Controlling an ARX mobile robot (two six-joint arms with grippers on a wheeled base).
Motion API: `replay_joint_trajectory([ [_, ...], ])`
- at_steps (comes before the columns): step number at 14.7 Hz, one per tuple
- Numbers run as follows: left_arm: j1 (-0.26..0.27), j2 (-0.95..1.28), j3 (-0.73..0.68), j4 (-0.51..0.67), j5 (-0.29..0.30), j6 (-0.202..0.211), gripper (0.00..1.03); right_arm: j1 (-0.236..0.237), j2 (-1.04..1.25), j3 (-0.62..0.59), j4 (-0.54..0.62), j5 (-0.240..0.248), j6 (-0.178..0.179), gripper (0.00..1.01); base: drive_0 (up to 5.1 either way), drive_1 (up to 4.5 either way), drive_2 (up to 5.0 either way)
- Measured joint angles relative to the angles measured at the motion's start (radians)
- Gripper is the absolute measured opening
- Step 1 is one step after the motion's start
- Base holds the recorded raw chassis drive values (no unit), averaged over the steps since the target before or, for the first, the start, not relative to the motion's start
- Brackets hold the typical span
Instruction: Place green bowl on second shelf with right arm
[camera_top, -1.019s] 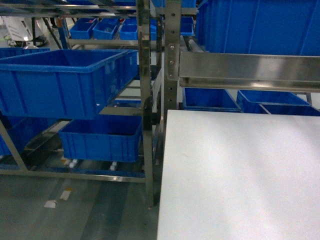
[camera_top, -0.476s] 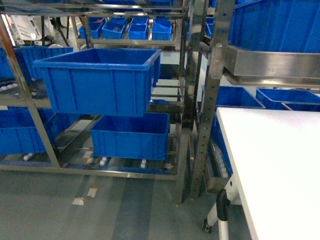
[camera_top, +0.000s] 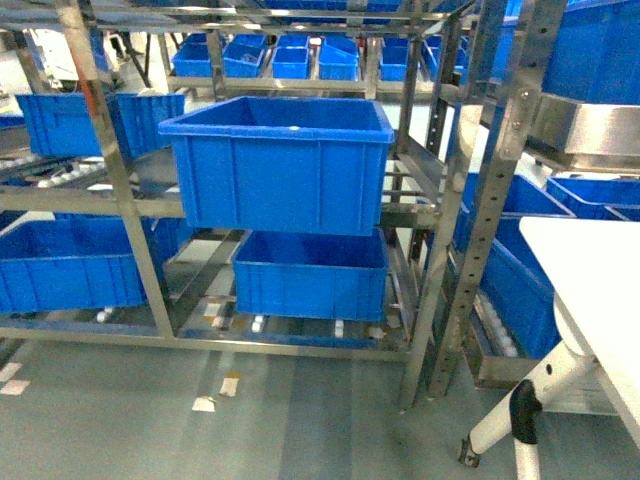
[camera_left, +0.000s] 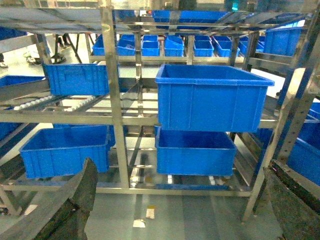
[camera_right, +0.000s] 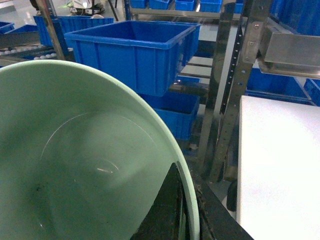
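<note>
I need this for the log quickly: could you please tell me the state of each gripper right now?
Left gripper: open, fingers wide apart, holding nothing.
Right gripper: shut on the green bowl, pinching its rim.

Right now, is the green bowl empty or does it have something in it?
Empty. The right wrist view looks into the green bowl and shows only its bare, smooth inside, with the right pincer clamped on its rim.

The head view looks forward and slightly down at the big blue crate (camera_top: 285, 160) on the steel rack. The left wrist view faces the same crate (camera_left: 212, 100) level, from somewhat lower. The right wrist view looks past the close-up green bowl (camera_right: 75, 165) toward that crate (camera_right: 132, 47) and the desk (camera_right: 277, 165), both also in the head view.
</note>
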Motion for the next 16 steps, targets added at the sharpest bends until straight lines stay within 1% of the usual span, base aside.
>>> replay_joint_trajectory([
  [11,0.000,0.000,0.000,0.002,0.000,0.000,0.98,0.000,0.000,0.000,-0.001,0.000,0.000,0.02,-4.9,2.41,2.4],
  [16,0.000,0.000,0.000,0.001,-0.002,0.000,0.98,0.000,0.000,0.000,0.002,-0.003,0.000,0.02,0.0,0.00,0.0],
])
